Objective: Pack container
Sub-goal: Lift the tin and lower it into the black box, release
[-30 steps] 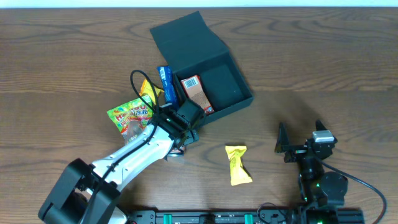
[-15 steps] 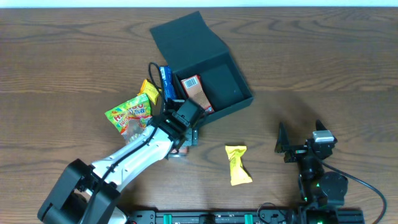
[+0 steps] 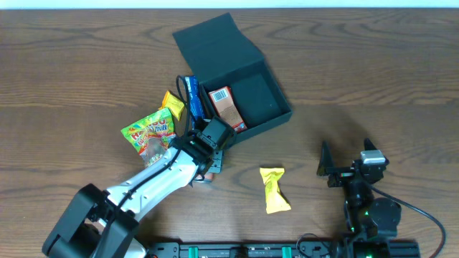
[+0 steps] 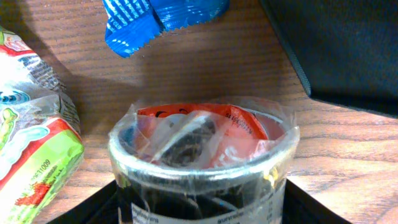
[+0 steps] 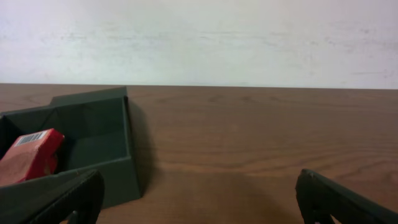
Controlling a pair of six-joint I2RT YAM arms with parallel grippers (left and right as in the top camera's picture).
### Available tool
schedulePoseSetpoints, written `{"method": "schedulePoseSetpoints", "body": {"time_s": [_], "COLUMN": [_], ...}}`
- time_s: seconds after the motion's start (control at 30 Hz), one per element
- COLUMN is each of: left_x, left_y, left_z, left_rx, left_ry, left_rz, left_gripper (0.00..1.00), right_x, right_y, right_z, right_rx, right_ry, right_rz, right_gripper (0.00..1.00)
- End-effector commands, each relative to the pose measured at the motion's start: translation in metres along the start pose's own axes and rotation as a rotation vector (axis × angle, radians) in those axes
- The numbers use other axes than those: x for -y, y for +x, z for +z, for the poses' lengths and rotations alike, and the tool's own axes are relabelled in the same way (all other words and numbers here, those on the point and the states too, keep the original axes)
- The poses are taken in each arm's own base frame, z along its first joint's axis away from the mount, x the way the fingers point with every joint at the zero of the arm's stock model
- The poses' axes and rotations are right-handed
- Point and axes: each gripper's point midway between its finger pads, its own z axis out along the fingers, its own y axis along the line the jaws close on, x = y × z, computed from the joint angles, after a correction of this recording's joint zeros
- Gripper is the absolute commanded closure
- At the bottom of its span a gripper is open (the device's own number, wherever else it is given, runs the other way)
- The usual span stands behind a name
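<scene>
The container [image 3: 262, 97], a dark teal square box with its flap lid [image 3: 215, 43] thrown back, lies at the table's upper middle; a red-brown packet [image 3: 226, 106] rests inside it. In the overhead view my left gripper [image 3: 208, 154] sits just below the box's near-left corner. The left wrist view shows that gripper [image 4: 199, 205] closing on a clear-wrapped snack packet [image 4: 199, 137] with an orange label, which fills the gap between the black fingers. My right gripper [image 3: 346, 154] stands open and empty at the lower right, its opening [image 5: 199, 186] facing the table's far edge.
A blue packet [image 3: 192, 97] leans at the box's left wall, with a small yellow packet [image 3: 172, 105] and a green gummy bag [image 3: 149, 132] beside it. Another yellow packet [image 3: 273, 189] lies between the two arms. Blue packet [image 4: 155, 15] and green bag [image 4: 31, 155] flank the clear-wrapped snack.
The left gripper has stayed in about the same place and is closing its jaws around the clear packet. The right arm has not moved.
</scene>
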Motion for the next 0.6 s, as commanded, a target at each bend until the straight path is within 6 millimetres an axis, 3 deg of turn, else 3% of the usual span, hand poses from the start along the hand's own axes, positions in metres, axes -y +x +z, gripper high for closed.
{"method": "schedulePoseSetpoints", "body": {"time_s": [0.0,0.1,0.3,0.43,0.57], "left_x": [0.001,0.0,0.001,0.011,0.025], "left_y": [0.0,-0.003,-0.014,-0.038,-0.076], "left_z": [-0.009,-0.021,-0.053,-0.081,-0.119], "left_rx": [0.009,0.033,0.106,0.149,0.204], "left_ry": [0.027,0.04,0.088,0.122,0.159], "left_rz": [0.001,-0.004,-0.081,-0.11,-0.15], "left_gripper": [0.37,0.43,0.43,0.45,0.45], "right_x": [0.004,0.004,0.004,0.004,0.004], "right_y": [0.001,0.001,0.001,0.001,0.001], "right_z": [0.0,0.0,0.0,0.0,0.0], "right_rx": [-0.004,-0.004,-0.004,-0.004,-0.004], "right_ry": [0.017,0.017,0.017,0.017,0.017], "right_rz": [-0.01,-0.01,-0.01,-0.01,-0.01], "right_gripper": [0.01,0.01,0.01,0.01,0.01]}}
